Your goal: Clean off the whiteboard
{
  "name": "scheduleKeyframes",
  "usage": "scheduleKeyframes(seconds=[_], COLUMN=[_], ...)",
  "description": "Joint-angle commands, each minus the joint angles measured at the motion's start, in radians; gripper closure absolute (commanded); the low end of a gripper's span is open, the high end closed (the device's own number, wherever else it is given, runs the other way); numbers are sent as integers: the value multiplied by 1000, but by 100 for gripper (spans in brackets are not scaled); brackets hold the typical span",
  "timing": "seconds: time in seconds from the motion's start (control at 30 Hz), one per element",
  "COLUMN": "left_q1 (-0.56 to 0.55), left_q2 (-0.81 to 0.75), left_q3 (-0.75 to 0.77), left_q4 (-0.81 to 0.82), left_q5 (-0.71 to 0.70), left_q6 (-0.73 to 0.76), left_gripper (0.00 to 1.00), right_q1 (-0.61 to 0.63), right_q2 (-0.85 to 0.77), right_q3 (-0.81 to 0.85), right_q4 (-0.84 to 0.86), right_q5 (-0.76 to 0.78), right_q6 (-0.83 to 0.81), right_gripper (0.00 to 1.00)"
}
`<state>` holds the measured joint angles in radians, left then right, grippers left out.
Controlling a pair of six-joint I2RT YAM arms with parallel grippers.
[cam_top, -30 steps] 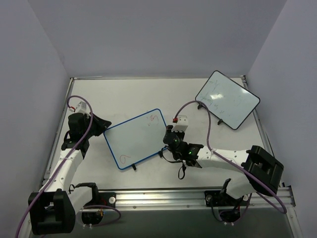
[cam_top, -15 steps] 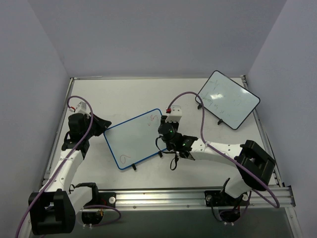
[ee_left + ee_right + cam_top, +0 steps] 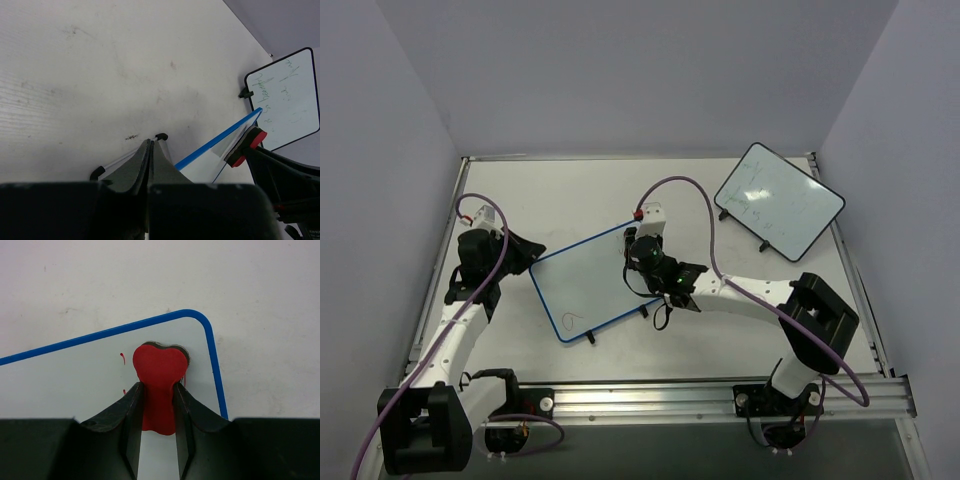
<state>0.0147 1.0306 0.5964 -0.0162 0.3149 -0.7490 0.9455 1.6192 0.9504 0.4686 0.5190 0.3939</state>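
1. Pale lilac walls close in a white counter (image 3: 620, 195). Both arms are bolted along its near edge, in front of a metal rail.
2. The whiteboard (image 3: 585, 285), blue-rimmed with rounded corners, lies left of the counter's middle, turned at an angle so one corner points toward the back wall.
3. The left fingers (image 3: 135, 167) are pinched narrow on the whiteboard at its left side. In the left wrist view the thin edge of the board runs into them between two small black feet, and the blue rim stretches away beyond.
4. The right arm reaches across from the right, and the right fingers (image 3: 131, 410) are clamped on a red eraser (image 3: 159, 365) with a rounded, heart-like outline.
5. The eraser rests on the white face just inside the whiteboard's far right corner, close to the curve of the blue rim.
6. Short red marks (image 3: 122, 358) show on the board just left of the eraser.
7. A small red loop (image 3: 570, 320) sits near the whiteboard's near corner, well apart from the eraser.
8. A black-rimmed board (image 3: 780, 200) with faint greenish writing stands at the far right of the counter, well apart from the blue one.
9. A purple cable (image 3: 690, 190) arcs over the right arm above the counter.
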Motion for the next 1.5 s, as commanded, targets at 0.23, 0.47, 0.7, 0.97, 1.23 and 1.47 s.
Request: scheduleKeyframes(seconds=[0.23,0.47,0.7,0.97,1.23,1.47], left_q1=[-4,-4,-4,-4,-2,-4], left_q2=[-26,-23,-23,-24,-26,-27], left_q3=[-1,-4,-1,-1,0,0], left_q4=[56,64,65,61,55,53], left_q5=[24,29,32,33,32,30], left_q6=[-3,-3,-3,2,5,7], left_gripper=[98,98,98,98,98,98], right_q1=[-19,-25,4,21,-1,-37], right_q2=[-71,-62,2,48,33,-5], right_q3=[-55,-53,13,82,82,47], right_q4=[58,70,68,39,-45,-85], right_q5=[-142,-174,-182,-149,-73,-39], right_q6=[-82,-89,-87,-78,-41,-15], right_gripper=[100,100,100,100,100,100])
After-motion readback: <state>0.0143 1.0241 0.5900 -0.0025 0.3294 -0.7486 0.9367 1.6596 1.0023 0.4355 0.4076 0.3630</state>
